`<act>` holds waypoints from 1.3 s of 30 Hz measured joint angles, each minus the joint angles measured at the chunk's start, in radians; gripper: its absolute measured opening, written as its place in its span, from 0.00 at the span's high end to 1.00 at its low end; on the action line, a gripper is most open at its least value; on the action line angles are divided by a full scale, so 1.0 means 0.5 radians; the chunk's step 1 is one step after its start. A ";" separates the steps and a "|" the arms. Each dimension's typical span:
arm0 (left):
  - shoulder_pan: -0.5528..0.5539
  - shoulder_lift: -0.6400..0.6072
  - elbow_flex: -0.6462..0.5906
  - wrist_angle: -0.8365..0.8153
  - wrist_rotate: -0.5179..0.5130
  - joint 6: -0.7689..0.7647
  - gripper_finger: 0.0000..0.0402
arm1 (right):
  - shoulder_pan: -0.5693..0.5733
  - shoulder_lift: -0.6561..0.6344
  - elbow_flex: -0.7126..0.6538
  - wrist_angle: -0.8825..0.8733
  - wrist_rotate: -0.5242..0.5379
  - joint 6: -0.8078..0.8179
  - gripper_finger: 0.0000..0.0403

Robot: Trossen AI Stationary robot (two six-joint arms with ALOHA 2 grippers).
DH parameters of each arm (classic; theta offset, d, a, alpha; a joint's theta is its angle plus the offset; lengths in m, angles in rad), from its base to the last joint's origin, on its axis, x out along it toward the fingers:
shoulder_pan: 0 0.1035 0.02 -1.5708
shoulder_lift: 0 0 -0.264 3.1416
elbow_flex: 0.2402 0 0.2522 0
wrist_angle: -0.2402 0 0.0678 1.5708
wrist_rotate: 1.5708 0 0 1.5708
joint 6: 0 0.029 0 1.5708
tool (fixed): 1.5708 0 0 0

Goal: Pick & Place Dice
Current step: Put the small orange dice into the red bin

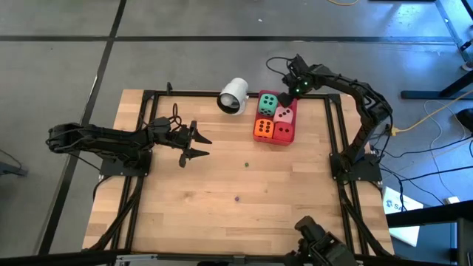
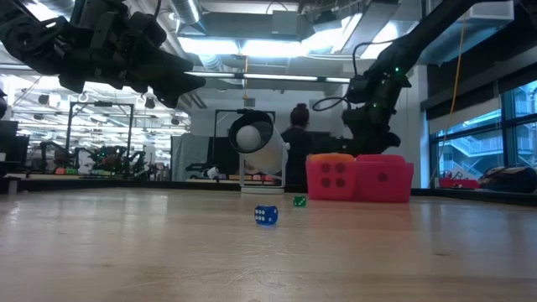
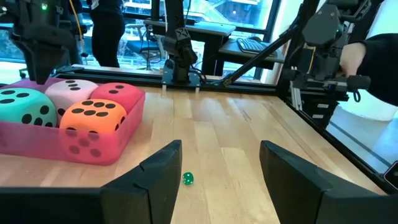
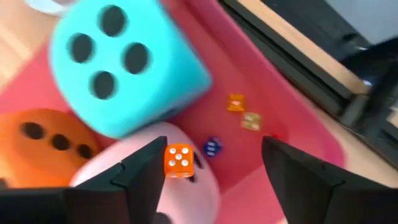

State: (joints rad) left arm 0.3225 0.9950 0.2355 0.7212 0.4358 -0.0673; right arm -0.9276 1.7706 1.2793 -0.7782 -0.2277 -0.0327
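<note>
Nearest, on the bare table (image 1: pixel 222 222), lie a small blue die (image 2: pixel 266 216) and a small green die (image 2: pixel 299 200), both loose and apart. The left gripper (image 1: pixel 198 143) hovers over mid-table, fingers spread, holding nothing. Farther back, the red tray (image 1: pixel 290 133) carries 4 large dice: orange die (image 1: pixel 264 129), red die (image 1: pixel 281 132), pink die (image 1: pixel 285 114), green die (image 1: pixel 267 103) (teal in the wrist view). The right gripper (image 4: pixel 202 165) hangs over the tray, fingers apart, nothing visibly held; a tiny orange die (image 4: pixel 179 157) is at its left fingertip, above the pink one. Judgement: placement step; retract straight upward, avoiding the packed cubes.
</note>
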 joint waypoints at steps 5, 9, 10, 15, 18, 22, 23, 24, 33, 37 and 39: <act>0.000 0.000 0.000 0.000 0.000 0.000 0.48 | -0.001 0.001 0.000 -0.004 0.022 -0.032 0.30; 0.000 0.000 0.000 0.000 0.000 0.000 0.48 | 0.002 0.001 0.000 -0.039 0.005 -0.058 0.35; 0.000 0.000 0.000 0.000 0.000 -0.001 0.48 | 0.002 0.001 0.000 -0.043 0.005 -0.061 0.38; 0.000 0.000 -0.001 0.000 0.000 0.000 0.48 | 0.002 0.001 0.000 -0.050 0.004 -0.062 0.60; 0.000 0.000 -0.001 0.000 0.000 0.000 0.48 | 0.002 0.001 0.000 -0.052 0.004 -0.062 0.74; 0.000 0.000 0.000 0.000 0.000 0.000 0.48 | 0.002 0.002 0.000 -0.053 0.003 -0.064 0.87; 0.000 0.000 0.000 0.000 0.000 0.000 0.48 | 0.002 0.002 0.000 -0.053 0.003 -0.064 0.87; 0.000 0.000 0.000 0.000 0.000 0.000 0.48 | 0.002 0.002 0.000 -0.053 0.003 -0.064 0.87; 0.000 -0.001 0.000 0.000 0.000 -0.014 0.48 | 0.003 0.002 -0.001 -0.053 -0.003 -0.061 0.52; 0.000 0.000 0.000 0.000 0.000 -0.015 0.48 | 0.003 0.002 -0.001 -0.054 -0.003 -0.055 0.25; 0.000 -0.001 -0.001 0.000 0.000 -0.015 0.48 | 0.003 0.002 -0.001 -0.053 -0.003 -0.055 0.16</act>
State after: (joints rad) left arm 0.3225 0.9948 0.2352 0.7212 0.4358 -0.0750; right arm -0.9260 1.7714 1.2789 -0.8050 -0.2289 -0.0605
